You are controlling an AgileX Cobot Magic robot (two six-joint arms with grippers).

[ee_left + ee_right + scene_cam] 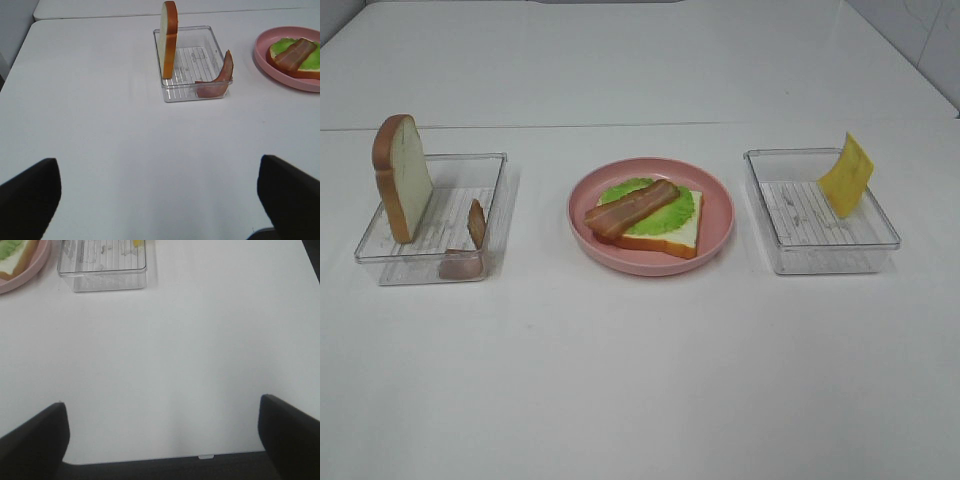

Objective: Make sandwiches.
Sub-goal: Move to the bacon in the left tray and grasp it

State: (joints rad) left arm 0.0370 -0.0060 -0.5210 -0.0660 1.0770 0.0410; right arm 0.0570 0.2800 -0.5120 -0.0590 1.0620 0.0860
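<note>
Sandwich in progress: a toy white bread slice with orange-brown crust lies flat on a round pink plate at mid-table. A green lettuce leaf lies on the slice. One reddish-brown bacon strip lies diagonally across the leaf.

A second bread slice stands on edge against the left wall of a clear plastic rectangular tray, left of the plate. A further bacon strip is curled in that tray's near right corner, one end up the wall.

A yellow cheese square leans on the far right wall of a second clear tray, right of the plate.

All stand on a white table.

Left gripper: dark fingers wide apart, nothing between them, over bare table on the near side of the left tray. Right gripper: fingers likewise spread and empty, by the table's near edge.
</note>
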